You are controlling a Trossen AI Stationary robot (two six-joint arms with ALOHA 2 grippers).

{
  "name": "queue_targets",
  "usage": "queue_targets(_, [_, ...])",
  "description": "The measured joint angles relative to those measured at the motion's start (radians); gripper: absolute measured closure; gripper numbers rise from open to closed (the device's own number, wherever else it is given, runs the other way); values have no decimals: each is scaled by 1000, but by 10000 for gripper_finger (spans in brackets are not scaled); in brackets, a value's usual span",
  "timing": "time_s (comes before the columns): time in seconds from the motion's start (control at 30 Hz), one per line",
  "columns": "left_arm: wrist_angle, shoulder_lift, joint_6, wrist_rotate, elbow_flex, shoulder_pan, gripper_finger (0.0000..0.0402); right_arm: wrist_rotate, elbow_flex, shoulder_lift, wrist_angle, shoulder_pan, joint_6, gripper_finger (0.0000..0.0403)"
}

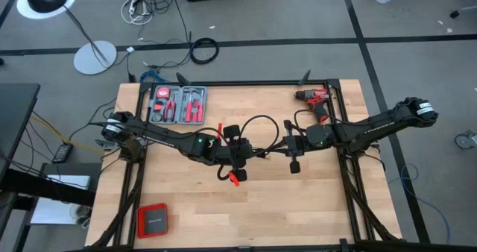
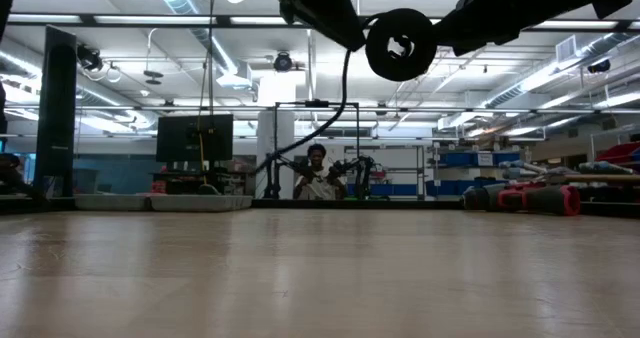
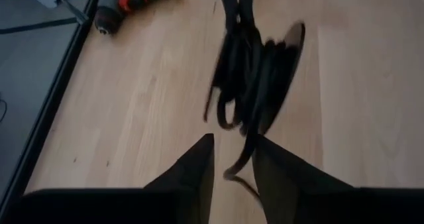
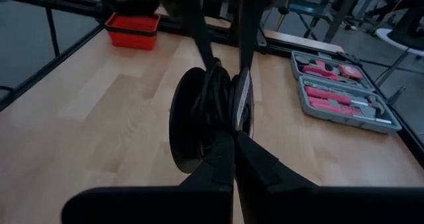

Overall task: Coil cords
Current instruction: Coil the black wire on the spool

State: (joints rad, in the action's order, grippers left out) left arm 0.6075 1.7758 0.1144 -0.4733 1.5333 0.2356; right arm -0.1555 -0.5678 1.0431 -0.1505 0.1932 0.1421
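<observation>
A thin black cord (image 3: 246, 78) is wound into a coil beside a round black disc (image 4: 189, 124) and hangs above the table's middle. A loose loop of it (image 1: 257, 121) arcs toward the far edge. My right gripper (image 4: 233, 154) comes from the table's right and is shut on the coil. My left gripper (image 3: 235, 168) comes from the left and stands open just short of the coil, with one loose strand (image 3: 240, 159) running between its fingers. In the low view the disc (image 2: 400, 44) hangs well above the wood. My left gripper has the loose strand (image 3: 232, 173) between its open fingers; whether a finger touches it cannot be told. My right gripper pinches the wound strands at the coil's rim (image 4: 222, 121), next to the disc, between its two shut fingers. Its fingers come nearly level from the table's right, and coil and disc hang clear of the table.
A red drill (image 1: 314, 99) lies at the far right. A grey tool case (image 1: 177, 104) lies open at the far left, and a red box (image 1: 152, 220) sits at the near left. Bare wood lies under both grippers. A person (image 2: 317, 170) sits beyond the table.
</observation>
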Motion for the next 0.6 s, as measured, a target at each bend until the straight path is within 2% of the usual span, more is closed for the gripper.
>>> queue_targets(0.5, [62,2,50,-24,0,27,298,-10,0,-91,55,-3,-44,403])
queue_targets(0.6, [48,2,72,-29,0,29,298,-48,0,-93,57,-3,-49,403])
